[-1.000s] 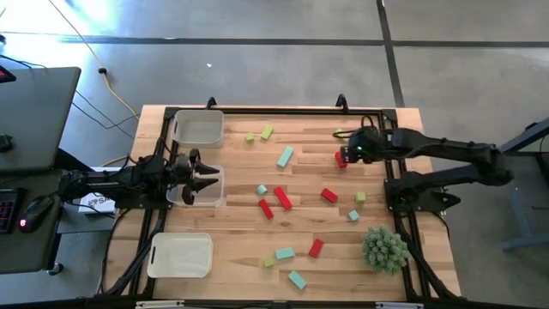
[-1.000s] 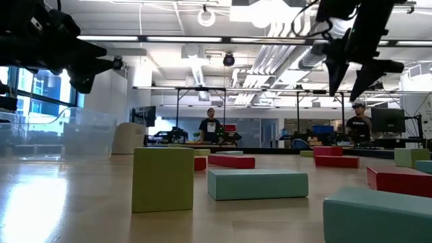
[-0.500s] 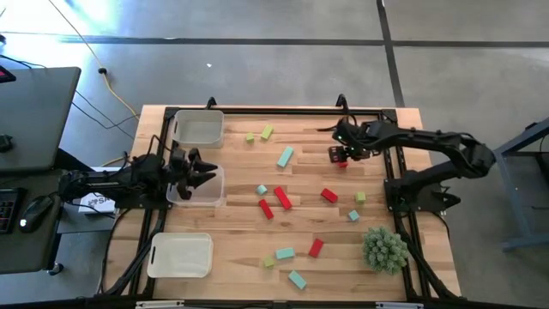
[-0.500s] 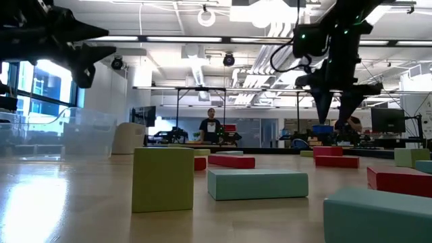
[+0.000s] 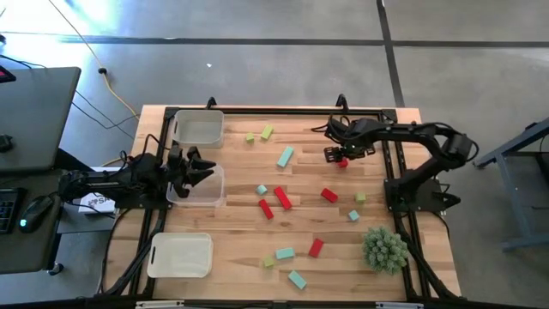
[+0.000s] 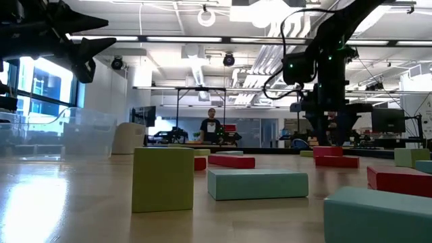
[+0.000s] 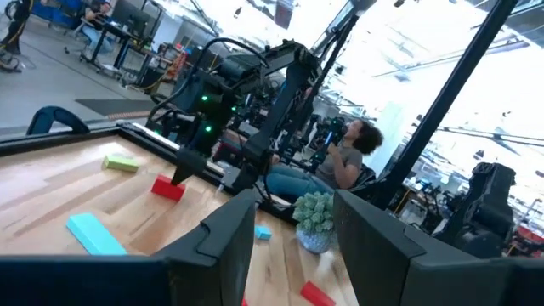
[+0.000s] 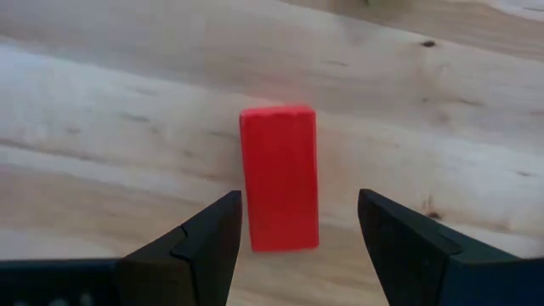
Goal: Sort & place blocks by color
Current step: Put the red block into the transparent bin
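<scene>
Over at the bench's left edge, the left gripper (image 5: 199, 169) hangs above the middle one of three clear plastic bins (image 5: 199, 194), jaws apart and holding nothing. That arm's waiting.

Moving across the wooden bench (image 5: 232, 232), loose blocks lie scattered through the middle: a teal bar (image 5: 285, 156), a pair of red bars (image 5: 274, 202), more down toward the near edge. None of them crowd the action.

Now the right side, near the far right corner, and here's the business. The right gripper (image 5: 337, 154) sits directly over a small red rectangular block (image 8: 279, 177), which lies flat on the wood. From the right wrist camera the jaws stand wide apart, one finger (image 8: 197, 235) each side of the block, not touching it. The block's long axis runs along the gap, so the jaws would close across its narrow width, and that looks like a well-lined-up grasp. Probably a little more descent is needed, though how high the fingertips ride is hard to judge from here.

The wood around the block is bare. The spiky green plant ball (image 5: 383, 249) sits well away, near the front right corner.
</scene>
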Tool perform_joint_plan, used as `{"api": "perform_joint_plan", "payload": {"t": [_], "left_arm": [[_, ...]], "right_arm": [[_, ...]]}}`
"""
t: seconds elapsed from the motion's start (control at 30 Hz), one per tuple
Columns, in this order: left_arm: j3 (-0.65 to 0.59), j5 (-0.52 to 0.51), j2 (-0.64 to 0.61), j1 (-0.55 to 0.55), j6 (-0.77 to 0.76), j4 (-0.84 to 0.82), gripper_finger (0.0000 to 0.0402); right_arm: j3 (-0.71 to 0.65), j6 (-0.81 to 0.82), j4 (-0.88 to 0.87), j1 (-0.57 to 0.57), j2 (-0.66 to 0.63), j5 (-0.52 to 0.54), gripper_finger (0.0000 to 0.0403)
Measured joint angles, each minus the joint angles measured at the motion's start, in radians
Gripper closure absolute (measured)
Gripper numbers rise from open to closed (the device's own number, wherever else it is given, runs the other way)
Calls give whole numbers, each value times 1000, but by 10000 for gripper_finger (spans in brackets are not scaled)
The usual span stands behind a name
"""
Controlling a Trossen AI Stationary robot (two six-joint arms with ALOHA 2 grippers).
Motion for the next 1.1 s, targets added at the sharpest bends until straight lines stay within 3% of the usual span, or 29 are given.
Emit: {"api": "perform_joint_plan", "payload": {"t": [0.47, 0.6, 0.77, 1.1], "left_arm": [[0, 0, 0, 0, -4, -4, 252], [0, -3, 0, 0, -4, -4, 252], [0, -18, 0, 0, -7, -4, 252], [0, -61, 0, 0, -121, -4, 252]], "right_arm": [[0, -62, 29, -24, 123, -56, 183], [0, -66, 37, -24, 125, -73, 217], [2, -68, 41, -24, 125, -85, 290], [-1, -110, 56, -3, 103, -178, 294]]}}
